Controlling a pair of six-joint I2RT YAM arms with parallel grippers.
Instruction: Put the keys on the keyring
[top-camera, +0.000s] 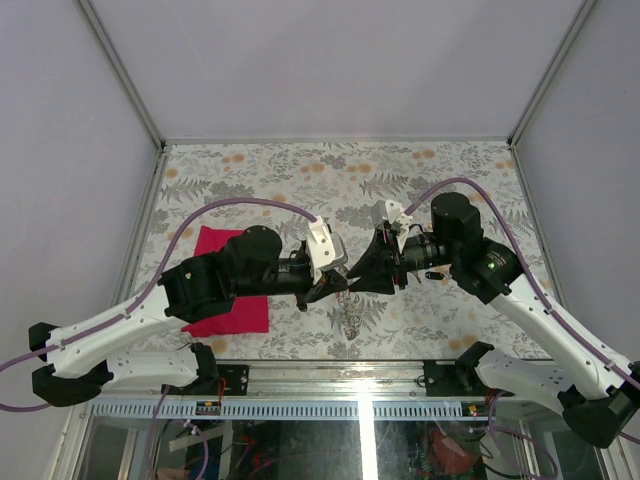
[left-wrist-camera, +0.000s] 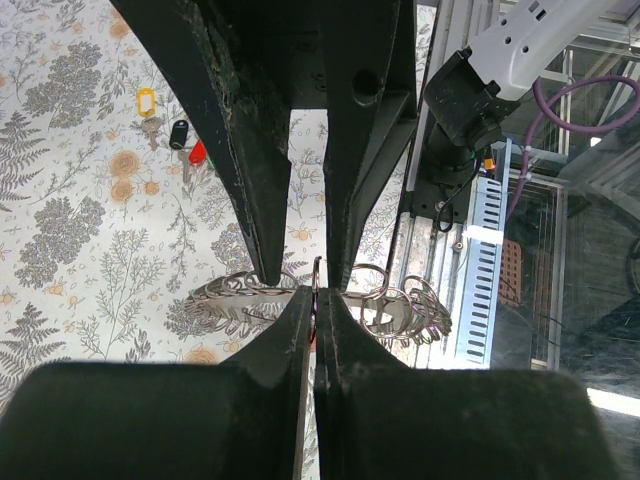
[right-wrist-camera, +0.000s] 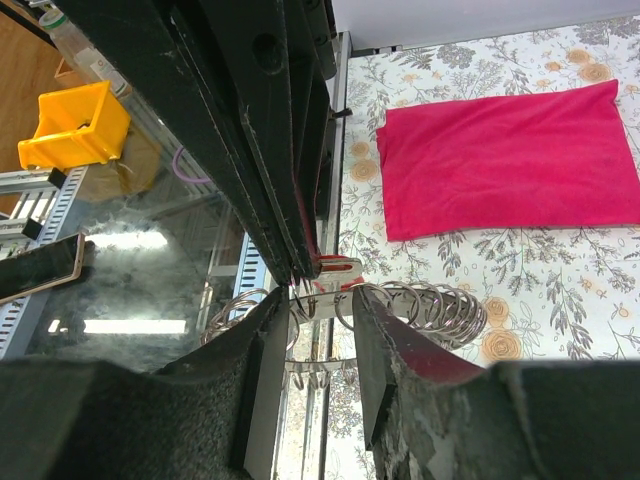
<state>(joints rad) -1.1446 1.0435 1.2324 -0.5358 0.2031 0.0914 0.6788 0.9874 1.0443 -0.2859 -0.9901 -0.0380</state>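
My left gripper (top-camera: 343, 281) and right gripper (top-camera: 357, 277) meet tip to tip over the table's near middle. The keyring (top-camera: 352, 318) is a silvery bunch of split rings on a metal strip, just below them. It also shows in the left wrist view (left-wrist-camera: 400, 300) and the right wrist view (right-wrist-camera: 430, 305). My left gripper (left-wrist-camera: 316, 295) is shut on the keyring, with a thin ring edge sticking out between its fingers. My right gripper (right-wrist-camera: 318, 300) is open, its fingers either side of the strip's rings. Loose keys (left-wrist-camera: 170, 130) with yellow, black and red heads lie on the table.
A magenta cloth (top-camera: 225, 285) lies flat under the left arm and also shows in the right wrist view (right-wrist-camera: 510, 160). The table's near edge with its metal rail (top-camera: 330, 370) runs close in front of the keyring. Grey walls enclose the flowered table (top-camera: 300, 180).
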